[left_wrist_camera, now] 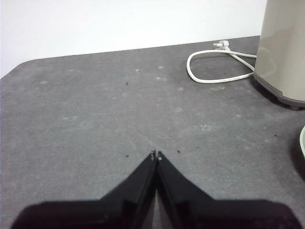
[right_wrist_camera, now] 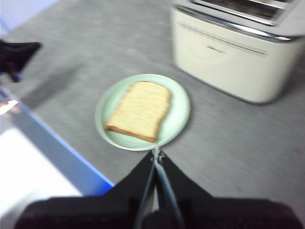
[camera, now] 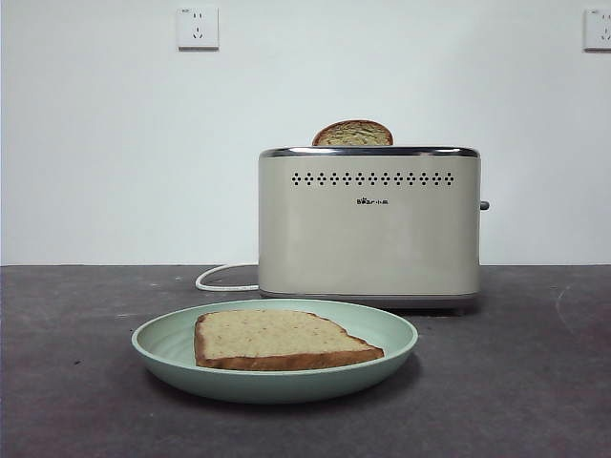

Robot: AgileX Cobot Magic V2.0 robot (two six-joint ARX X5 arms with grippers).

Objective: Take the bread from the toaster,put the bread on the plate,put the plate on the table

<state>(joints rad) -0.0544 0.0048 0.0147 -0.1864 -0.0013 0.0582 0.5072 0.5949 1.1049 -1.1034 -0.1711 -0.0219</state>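
**Desk:** Bread (camera: 283,340) lies flat on the plate (camera: 160,345), crust edge toward the front camera, and the plate rests on the worktop (camera: 535,382) just in front of the toaster (camera: 368,224). A second, darker slice (camera: 352,134) stands up out of the slot. What do you make of your arms?

**Operator's aide:** Both are clear of the things. Your left gripper (left_wrist_camera: 156,154) hangs over bare worktop, jaws pressed together and holding nothing, with the white cord (left_wrist_camera: 209,76) and a corner of the toaster off to one side. Your right gripper (right_wrist_camera: 157,153) hovers high up, well to the right of the plate (right_wrist_camera: 107,98), jaws likewise pressed together and empty; that view is blurred, so finer detail is lost.

**Desk:** So what is left for you to do?

**Aide:** By my reading, very little: slice on plate, plate on worktop. To finish well, keep your right arm up and away, so that the tips do not clip the rim and tip or drag the plate. Leave the second slice alone. Keep your left arm away from the cord, since a snag there could tug the toaster toward the plate. Check from the front that the plate sits level before you call it done.
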